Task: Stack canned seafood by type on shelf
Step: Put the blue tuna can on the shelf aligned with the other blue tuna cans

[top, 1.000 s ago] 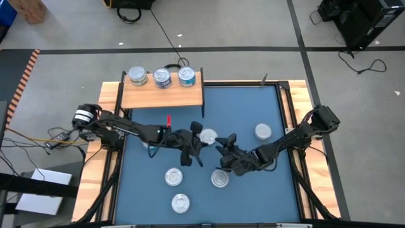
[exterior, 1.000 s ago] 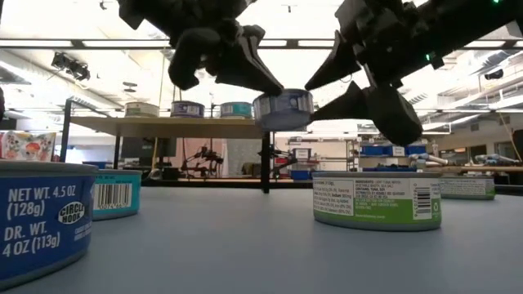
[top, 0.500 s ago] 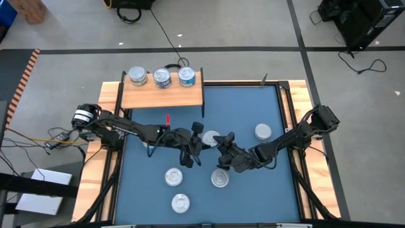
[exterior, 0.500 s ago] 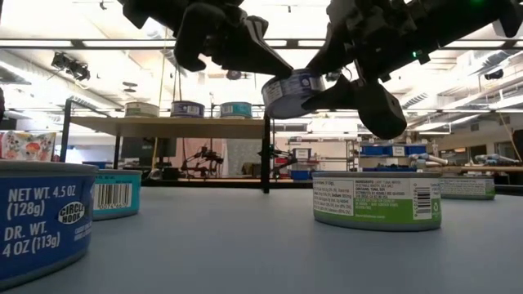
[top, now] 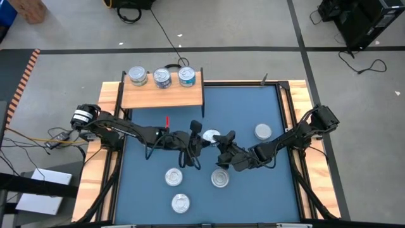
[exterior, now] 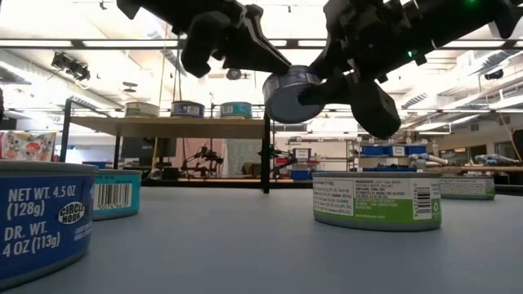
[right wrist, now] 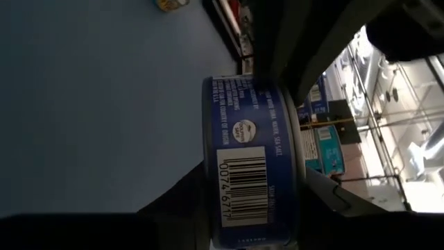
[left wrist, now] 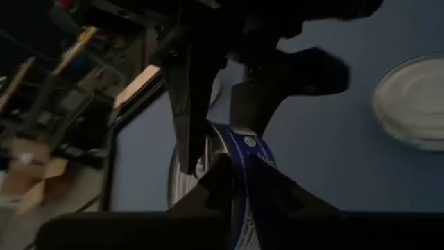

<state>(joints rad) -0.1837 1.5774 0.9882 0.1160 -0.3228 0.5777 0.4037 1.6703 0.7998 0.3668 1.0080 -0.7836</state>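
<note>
Eight tins show in all. Three tins (top: 161, 77) stand on the one shelf (top: 161, 96), four tins (top: 173, 177) rest on the blue tabletop (top: 240, 107), and one tin (top: 209, 136) hangs between two grippers.

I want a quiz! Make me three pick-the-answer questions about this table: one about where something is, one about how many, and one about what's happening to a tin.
1. Where do the three silver-lidded round tins stand in a row?
A. on the floor
B. on the light wooden shelf
C. in a box

2. From above, how many tins show resting on the blue tabletop?
A. one
B. nine
C. four

3. The blue-labelled round tin is:
A. lifted off the table
B. lying on the tabletop
C. on the shelf

Answers: B, they line the board's back edge; C, four lids show there; A, it hangs between the left gripper and the right gripper.
</note>
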